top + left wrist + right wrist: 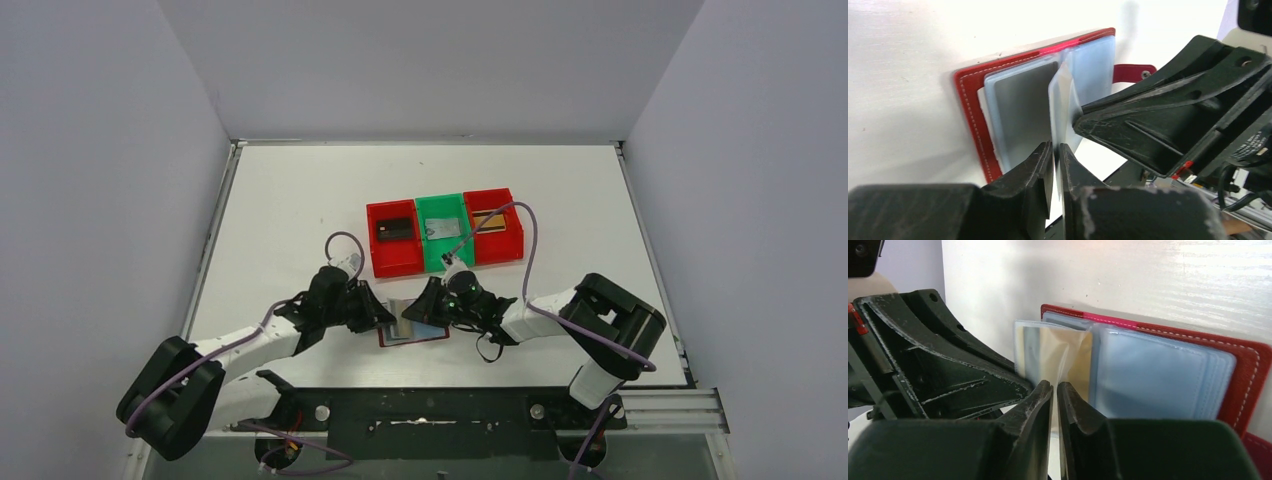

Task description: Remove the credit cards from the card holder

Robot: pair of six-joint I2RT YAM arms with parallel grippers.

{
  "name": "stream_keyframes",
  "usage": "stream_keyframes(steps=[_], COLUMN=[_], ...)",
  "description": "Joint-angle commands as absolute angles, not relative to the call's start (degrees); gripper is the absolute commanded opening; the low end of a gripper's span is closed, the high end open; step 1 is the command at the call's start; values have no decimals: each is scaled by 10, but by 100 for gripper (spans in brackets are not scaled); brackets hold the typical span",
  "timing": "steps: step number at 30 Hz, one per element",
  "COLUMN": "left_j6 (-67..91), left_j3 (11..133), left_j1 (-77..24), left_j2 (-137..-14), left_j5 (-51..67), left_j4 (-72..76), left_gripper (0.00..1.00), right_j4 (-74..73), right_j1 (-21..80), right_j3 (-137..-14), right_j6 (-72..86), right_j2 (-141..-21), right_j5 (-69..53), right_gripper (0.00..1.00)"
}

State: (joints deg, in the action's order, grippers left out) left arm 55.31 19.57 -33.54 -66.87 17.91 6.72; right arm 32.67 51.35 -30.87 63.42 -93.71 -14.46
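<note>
The dark red card holder lies open on the table between both arms, its pale blue sleeves showing. One sleeve stands upright from the spine. My left gripper is shut on its lower edge. My right gripper pinches the same upright sleeve from the other side, and a gold credit card shows inside it. A silvery-grey credit card sits in the flat sleeve on the left page. In the top view the grippers meet over the holder.
Three bins stand just behind the holder: a red bin with a dark card, a green bin with a silvery card, and a red bin with a gold card. The holder's snap tab sticks out sideways.
</note>
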Motion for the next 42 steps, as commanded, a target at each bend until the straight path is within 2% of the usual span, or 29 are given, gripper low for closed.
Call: stream_keyframes(steps=[1,8,12,13,14,20,28,33,36,42], left_j6=[535,523,512,510,508,496,499,482,490,503], left_j3=[193,199,213,218,226,287,323,354,342,322], left_j1=[-334,-333,-333,-333,-333,-346,-385,-411,-412,-408], left_j2=[-675,-687,-692,-690,-689,-690,-755,-805,-791,-727], left_j5=[167,164,176,179,179,165,202,214,213,171], left_j4=[86,85,76,74,68,21,74,77,100,100], left_gripper=[8,5,5,6,13,28,37,40,43,57], right_j4=[346,244,135,117,96,22,-31,-11,-17,-29], right_j1=[511,512,513,513,513,512,509,507,505,504], right_j3=[-324,-335,-338,-338,-340,-338,-328,-305,-304,-321], right_j6=[620,593,582,576,573,561,584,575,576,567], right_j2=[-920,-868,-818,-808,-797,-746,-687,-639,-626,-641], right_j5=[-150,-90,-10,5,28,91,136,132,130,118], right_gripper=[15,32,36,36,36,42,44,51,53,54])
